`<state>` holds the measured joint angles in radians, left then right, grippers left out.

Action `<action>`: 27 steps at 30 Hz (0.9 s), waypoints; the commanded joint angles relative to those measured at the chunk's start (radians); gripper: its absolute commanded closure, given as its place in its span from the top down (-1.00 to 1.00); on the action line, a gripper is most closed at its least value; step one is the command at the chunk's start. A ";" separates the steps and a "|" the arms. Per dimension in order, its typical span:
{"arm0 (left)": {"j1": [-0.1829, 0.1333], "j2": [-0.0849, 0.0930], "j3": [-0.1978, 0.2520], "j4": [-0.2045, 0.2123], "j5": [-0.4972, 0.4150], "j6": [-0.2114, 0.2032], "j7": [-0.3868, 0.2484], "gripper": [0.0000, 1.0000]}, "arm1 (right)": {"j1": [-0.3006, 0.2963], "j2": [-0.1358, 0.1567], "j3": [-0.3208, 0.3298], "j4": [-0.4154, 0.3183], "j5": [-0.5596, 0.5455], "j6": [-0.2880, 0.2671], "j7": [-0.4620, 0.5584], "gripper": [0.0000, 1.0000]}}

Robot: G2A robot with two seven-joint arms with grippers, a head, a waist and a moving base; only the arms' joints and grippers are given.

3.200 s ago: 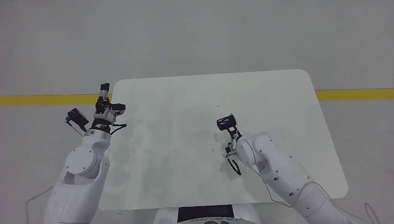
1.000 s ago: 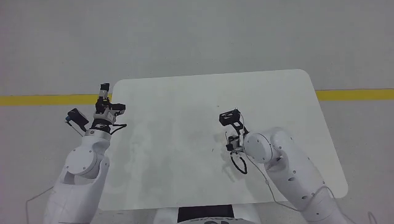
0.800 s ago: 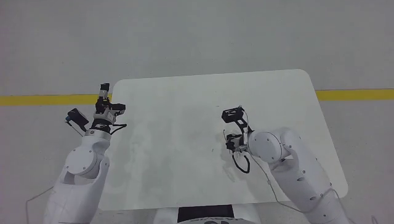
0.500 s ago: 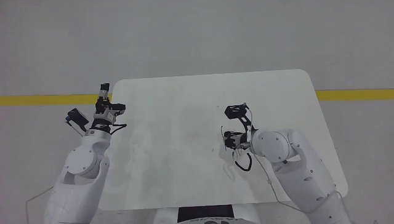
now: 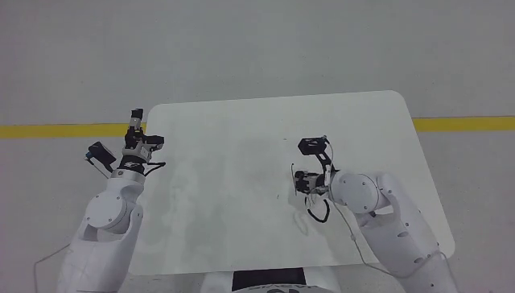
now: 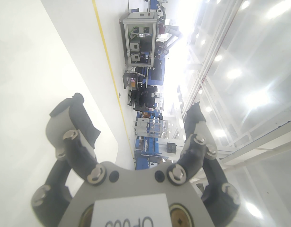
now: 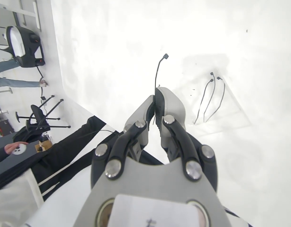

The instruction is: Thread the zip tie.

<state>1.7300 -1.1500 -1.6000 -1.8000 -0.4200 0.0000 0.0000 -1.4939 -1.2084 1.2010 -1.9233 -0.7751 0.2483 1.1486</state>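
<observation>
From above, the white rounded tabletop [image 5: 241, 132] has the right gripper [image 5: 301, 182] hanging near its centre. The left gripper [image 5: 142, 132] sits off the 9 o'clock edge. Compared with the earlier frames, the right wrist has drifted toward 1 o'clock and rolled, with its forearm swinging out toward 3 o'clock. The left arm has not moved at all. In the left wrist view, the left gripper [image 6: 136, 102] stands wide open and holds nothing, with the tabletop edge alongside it. In the right wrist view, the right gripper [image 7: 155, 95] is pinched shut on a thin black nylon zip tie [image 7: 157, 72]. The strap sticks out past the pads and curves up to its small square head, clear of the tabletop. A short stub of strap shows behind the pads. A few spare black zip ties [image 7: 211, 95] lie on a clear flat plastic sleeve [image 7: 233, 112] on the tabletop nearby. The strip is likely featherlight, springy and slick (it will bend away rather than push). It probably wants a firm flat pinch on the strap near the end being guided, leaving the head's slot uncovered.
</observation>
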 commanded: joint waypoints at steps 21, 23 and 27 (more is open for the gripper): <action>0.000 0.000 0.000 0.000 0.000 0.000 0.000 1.00 | 0.051 -0.038 -0.068 0.008 0.316 0.007 -0.366 -1.00; 0.000 0.000 0.000 0.000 0.000 0.000 0.000 1.00 | 0.051 -0.038 -0.068 0.008 0.316 0.007 -0.366 -1.00; 0.000 0.000 0.000 0.000 0.000 0.000 0.000 1.00 | 0.051 -0.038 -0.068 0.008 0.316 0.007 -0.366 -1.00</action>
<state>1.7300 -1.1500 -1.6000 -1.8000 -0.4200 0.0000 0.0000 -1.4430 -1.2460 1.1334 -1.9152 -0.4592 0.2556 0.7824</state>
